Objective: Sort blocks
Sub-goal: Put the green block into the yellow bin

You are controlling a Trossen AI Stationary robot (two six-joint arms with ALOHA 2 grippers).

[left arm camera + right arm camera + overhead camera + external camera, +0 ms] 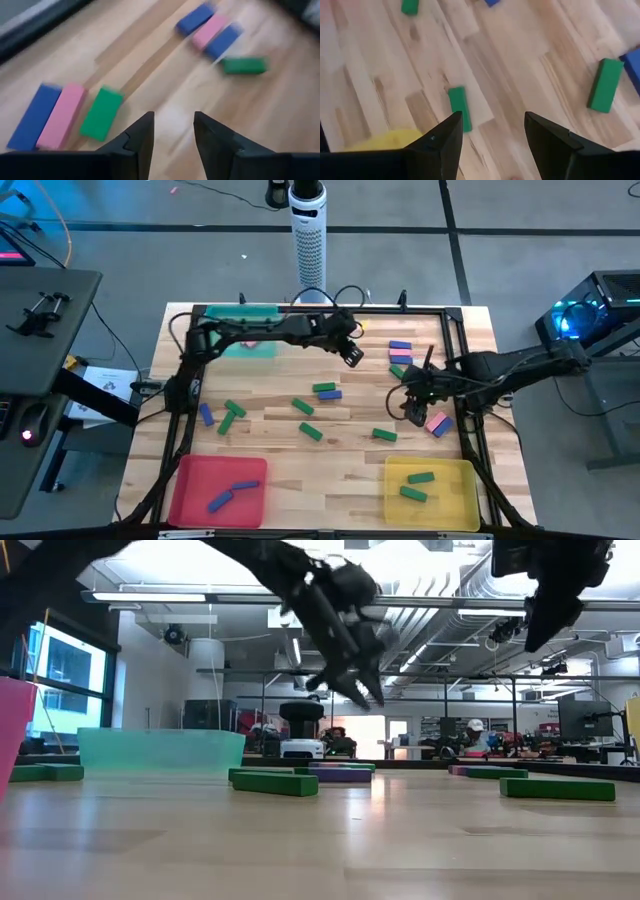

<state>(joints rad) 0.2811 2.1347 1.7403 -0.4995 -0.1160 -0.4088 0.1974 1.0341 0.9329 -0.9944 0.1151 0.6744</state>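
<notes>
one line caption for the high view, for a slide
Both arms hover over scattered blocks; blue in the red tray, green in the yellow tray.

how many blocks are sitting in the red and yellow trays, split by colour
blue blocks: 2, both in the red tray
green blocks: 2, both in the yellow tray
pink: 0
total: 4

I see a teal tray (262, 348), red tray (190, 480), yellow tray (445, 500) on the wooden table (340, 450), white tower (308, 240) behind.
</notes>
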